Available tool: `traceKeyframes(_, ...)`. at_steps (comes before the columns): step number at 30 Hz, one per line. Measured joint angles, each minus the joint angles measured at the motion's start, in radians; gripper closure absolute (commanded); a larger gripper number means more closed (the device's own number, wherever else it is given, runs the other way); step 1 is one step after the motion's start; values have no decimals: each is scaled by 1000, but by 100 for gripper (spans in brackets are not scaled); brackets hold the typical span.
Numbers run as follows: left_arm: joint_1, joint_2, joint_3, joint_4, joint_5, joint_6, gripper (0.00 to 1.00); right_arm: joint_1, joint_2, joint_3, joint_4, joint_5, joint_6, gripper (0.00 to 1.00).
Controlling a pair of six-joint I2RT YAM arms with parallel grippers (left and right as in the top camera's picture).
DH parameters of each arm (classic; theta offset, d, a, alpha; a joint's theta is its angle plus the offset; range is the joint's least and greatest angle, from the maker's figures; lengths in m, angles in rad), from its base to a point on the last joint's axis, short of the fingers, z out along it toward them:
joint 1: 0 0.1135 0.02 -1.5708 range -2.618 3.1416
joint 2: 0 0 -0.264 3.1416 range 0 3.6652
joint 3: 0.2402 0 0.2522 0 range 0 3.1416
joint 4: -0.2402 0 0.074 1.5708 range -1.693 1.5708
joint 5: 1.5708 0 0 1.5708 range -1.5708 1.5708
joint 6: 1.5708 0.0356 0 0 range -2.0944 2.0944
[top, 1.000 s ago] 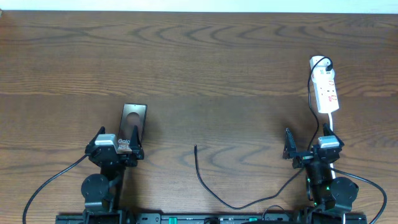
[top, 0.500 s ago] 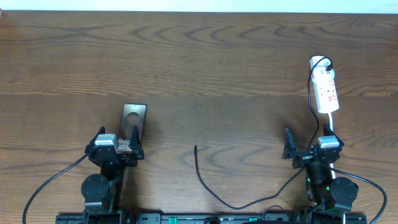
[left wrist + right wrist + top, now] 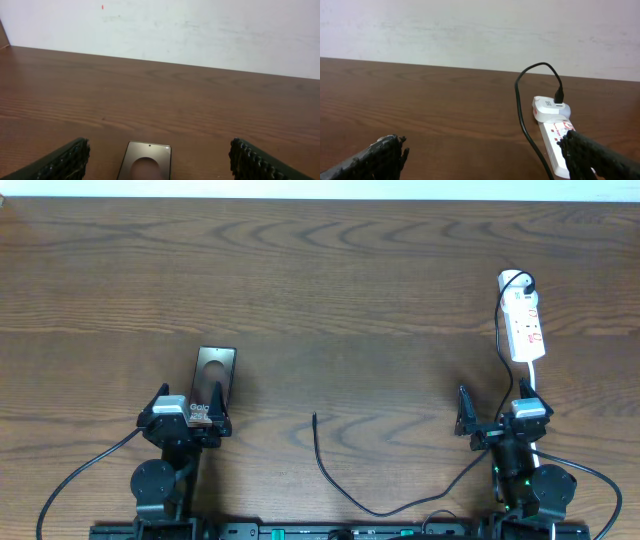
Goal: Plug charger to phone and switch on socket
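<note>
The phone lies flat on the table just ahead of my left gripper. In the left wrist view the phone sits between my open fingers, face up with a round mark. The white socket strip lies at the far right, ahead of my right gripper. The right wrist view shows the socket by the right finger, and the gripper is open and empty. The charger cable lies on the table with its tip at centre front, and it runs up to the socket's far end.
A white wall stands behind the table's far edge. The wooden tabletop stretches ahead of both arms. Thicker black arm cables trail at the front edge.
</note>
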Motion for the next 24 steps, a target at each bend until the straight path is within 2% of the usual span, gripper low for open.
traceKeyframes(10,0,0,-17,86,1,-15,11,0,0,0,0,0,0,1)
traceKeyframes(14,0,17,10,55,1,-29,11,0,0,0,0,0,0,1)
traceKeyframes(19,0,156,195,-9,1,-34,11,0,2,0,0,1,0,1)
traceKeyframes(24,0,447,473,-174,1,-35,11,0,3,0,-1,2,0,1)
